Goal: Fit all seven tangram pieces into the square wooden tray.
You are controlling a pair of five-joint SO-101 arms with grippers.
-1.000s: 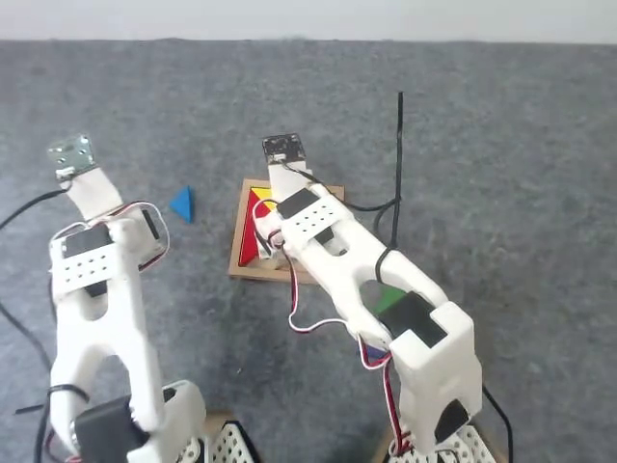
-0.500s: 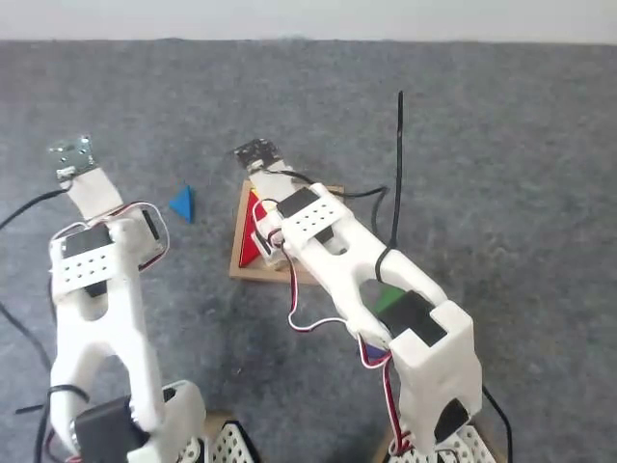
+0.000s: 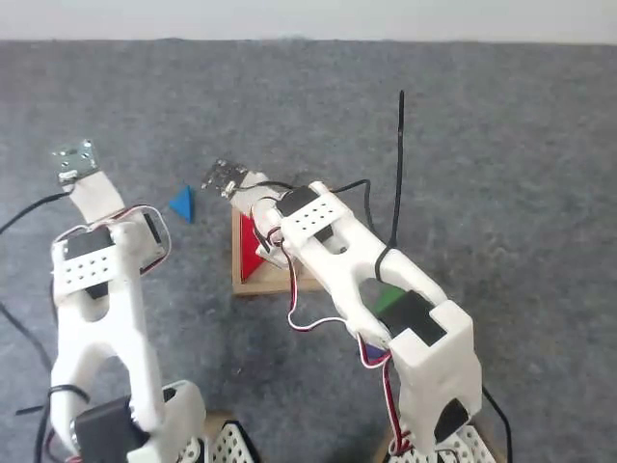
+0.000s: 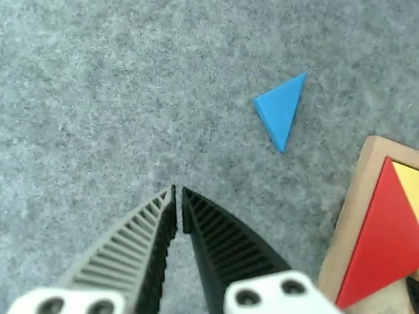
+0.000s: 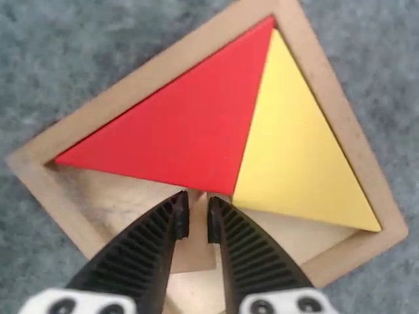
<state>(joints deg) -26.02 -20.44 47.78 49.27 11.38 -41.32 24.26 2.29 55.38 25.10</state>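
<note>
High view puts a dark blue shape and a green one [image 3: 388, 299] nearest, peeking out from under the right arm on the near right; too much of them is hidden to say which pieces they are. Just beyond, at the middle of the grey carpet [image 3: 501, 145], lies the square wooden tray [image 3: 265, 285]. In the right wrist view a red triangle [image 5: 183, 131] and a yellow triangle [image 5: 294, 157] lie flat in the tray, touching along one edge, while the rest of its floor is bare wood but for a small wood-coloured piece. The right gripper [image 5: 196, 199] hangs over that bare floor beside the red triangle's edge, its jaws drawn narrow on the small wood-coloured piece.

Farther off, just beyond the tray's far left corner and apart from it, the blue triangle [image 3: 182, 204] lies flat on the carpet. The left gripper [image 4: 178, 191] sits over bare carpet to the left of it, well short of touching, jaws almost together and empty.

With two pieces seated, the job looks early, and the right gripper seems midway through placing a third. The blue triangle is the likely next pick: an arm would need to spread its jaws, come down astride the piece, pinch its edges, then turn it to sit against the seated triangles.

No readable writing or label shows on the tray or pieces.
</note>
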